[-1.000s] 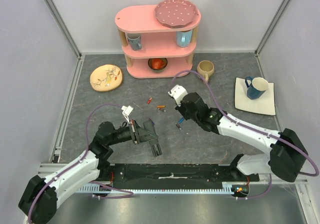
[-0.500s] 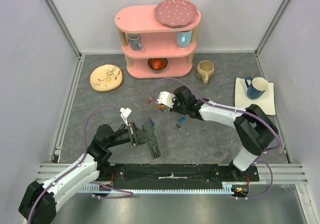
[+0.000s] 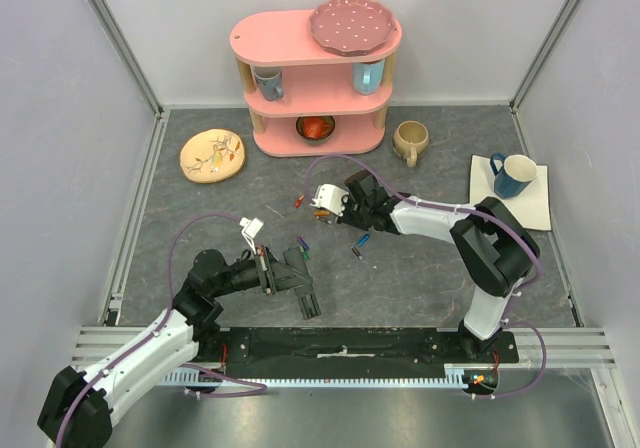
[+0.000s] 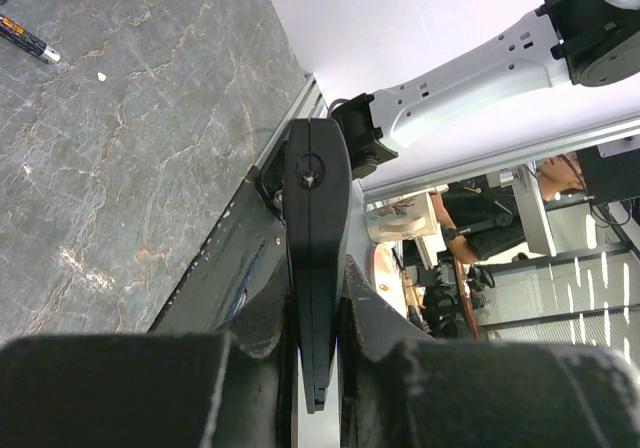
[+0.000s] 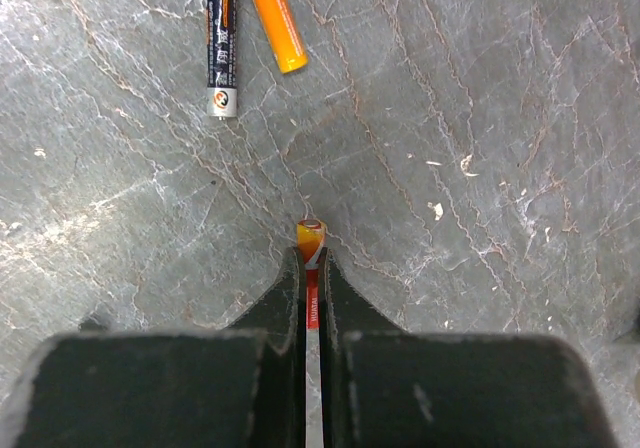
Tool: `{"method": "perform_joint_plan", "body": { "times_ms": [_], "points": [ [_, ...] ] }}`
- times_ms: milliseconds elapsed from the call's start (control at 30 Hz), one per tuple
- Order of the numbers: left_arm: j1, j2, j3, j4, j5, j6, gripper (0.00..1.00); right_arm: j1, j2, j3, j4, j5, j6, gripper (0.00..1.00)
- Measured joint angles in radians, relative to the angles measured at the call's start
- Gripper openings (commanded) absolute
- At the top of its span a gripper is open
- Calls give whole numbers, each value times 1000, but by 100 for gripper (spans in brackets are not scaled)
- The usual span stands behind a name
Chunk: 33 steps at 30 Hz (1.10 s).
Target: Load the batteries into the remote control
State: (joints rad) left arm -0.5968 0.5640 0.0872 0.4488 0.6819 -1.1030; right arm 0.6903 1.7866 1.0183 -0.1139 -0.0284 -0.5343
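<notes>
Above the grey table (image 3: 420,278), our right pincer (image 5: 310,268) swung left, hovering just over a thin red-orange battery (image 5: 311,236) for the slim black plastic remote (image 4: 317,218) our left pincer (image 4: 315,368) gripped.

We read this as a robotics lab, a test cell rather than a home. The desk (image 3: 420,278) is boxed in by plain white panels (image 3: 470,28) held in aluminium frame posts (image 3: 115,48). Two robot arms, left (image 3: 150,343) and right (image 3: 435,220), are bolted to a dark rail (image 3: 400,346) at its near edge and trail purple cables (image 3: 215,210). The household pieces look like props: a pink shelf (image 3: 290,33), a floral plate (image 3: 212,154), a beige mug (image 3: 410,140), and a blue mug (image 3: 513,175) on a white tray (image 3: 535,213). Past the panels, the left wrist view catches a person (image 4: 470,213) amid more framing and equipment.
</notes>
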Motion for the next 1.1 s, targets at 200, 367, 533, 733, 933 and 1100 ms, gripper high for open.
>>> {"method": "perform_joint_plan", "body": {
  "times_ms": [200, 367, 533, 733, 933, 1100],
  "points": [
    [0, -10, -1, -6, 0, 2, 2, -2, 27, 18, -16, -1, 11, 16],
    [0, -31, -1, -28, 0, 3, 2, -2, 36, 26, -23, 0, 24, 26],
    [0, -33, -1, -36, 0, 3, 2, -2, 38, 34, -32, 5, 36, 36],
    [0, -27, -1, -37, 0, 8, 2, -3, 37, 44, -46, 6, 58, 42],
    [0, -15, -1, -45, 0, 16, 2, -3, -43, 44, -65, 29, 127, 56],
    [0, 0, -1, -51, -5, 23, 2, -3, -216, 44, 6, 148, 385, 30]
  ]
}}
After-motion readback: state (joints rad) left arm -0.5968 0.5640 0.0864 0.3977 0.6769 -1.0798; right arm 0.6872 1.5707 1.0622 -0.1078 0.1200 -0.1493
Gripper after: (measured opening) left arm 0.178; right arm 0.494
